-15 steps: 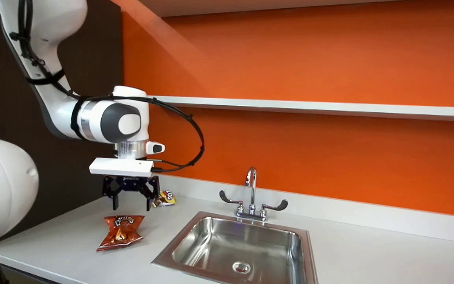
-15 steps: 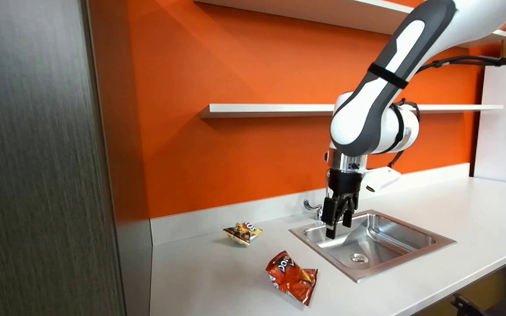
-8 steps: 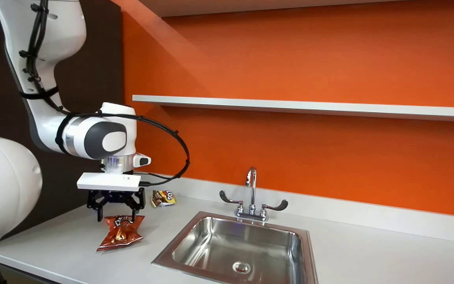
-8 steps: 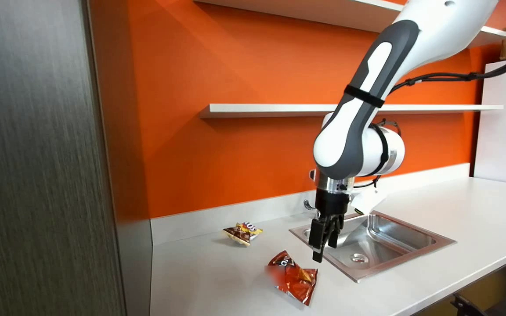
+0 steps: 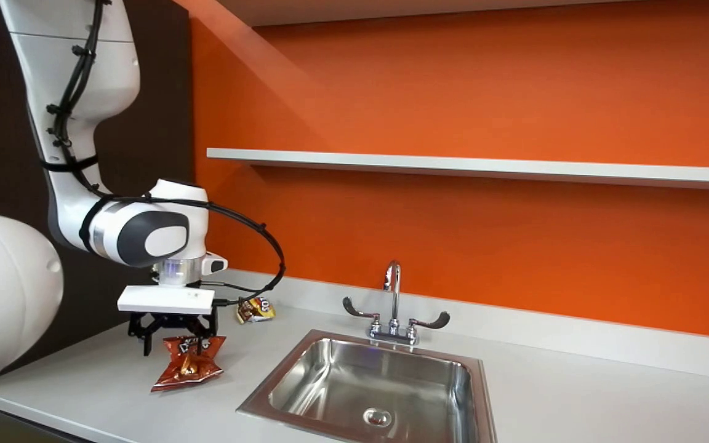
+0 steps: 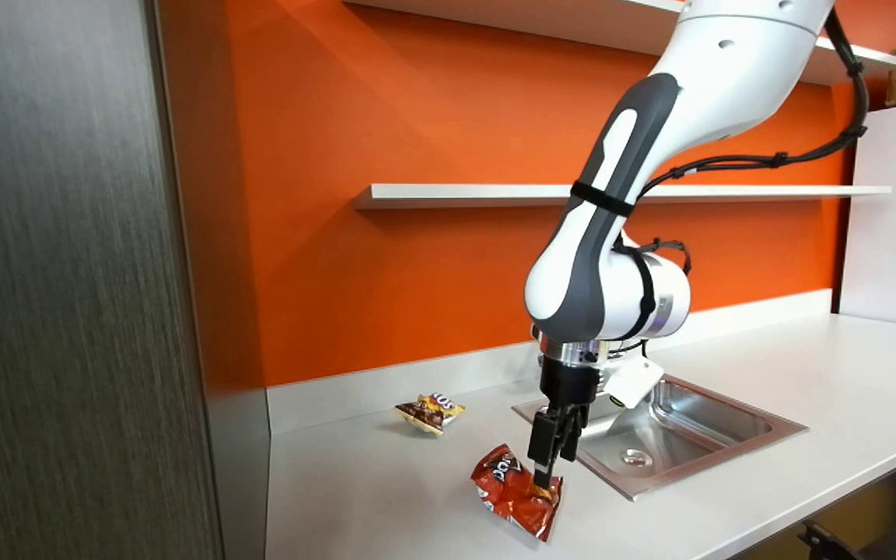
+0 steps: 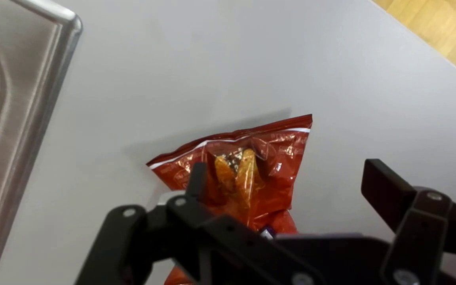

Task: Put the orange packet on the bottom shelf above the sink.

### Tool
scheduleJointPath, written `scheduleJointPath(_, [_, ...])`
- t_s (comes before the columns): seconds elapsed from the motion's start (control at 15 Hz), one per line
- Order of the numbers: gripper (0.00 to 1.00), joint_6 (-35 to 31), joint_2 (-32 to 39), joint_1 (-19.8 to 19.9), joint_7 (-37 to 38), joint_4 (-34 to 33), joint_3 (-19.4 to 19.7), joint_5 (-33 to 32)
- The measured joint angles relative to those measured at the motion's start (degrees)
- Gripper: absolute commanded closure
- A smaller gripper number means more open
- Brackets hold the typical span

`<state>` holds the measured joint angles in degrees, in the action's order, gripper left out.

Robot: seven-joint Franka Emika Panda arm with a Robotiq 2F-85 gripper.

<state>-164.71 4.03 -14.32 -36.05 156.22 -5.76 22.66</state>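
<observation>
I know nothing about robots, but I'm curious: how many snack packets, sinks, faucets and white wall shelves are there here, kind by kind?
Snack packets: 2 (orange packet, brown-and-yellow packet)
Sink: 1
Faucet: 1
White wall shelves: 2 (bottom shelf, upper shelf, partly out of frame)
Total: 6
</observation>
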Motion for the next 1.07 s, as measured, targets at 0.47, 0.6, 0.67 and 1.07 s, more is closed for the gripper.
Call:
scheduleJointPath(0.47, [0.0, -5.09, 7.81, 7.76, -2.98, -4.42, -7.18, 0.35])
scheduleJointPath(0.6, [0.0, -6.59, 10.12, 10.4, -2.98, -5.53, -8.41, -1.66])
scheduleJointPath(0.67, [0.0, -7.25, 11.22, 11.81, -2.98, -6.1, -9.03, -2.95])
scheduleJointPath(1.07, [0.0, -9.45, 15.95, 17.87, -1.73, -9.1, -12.09, -10.83])
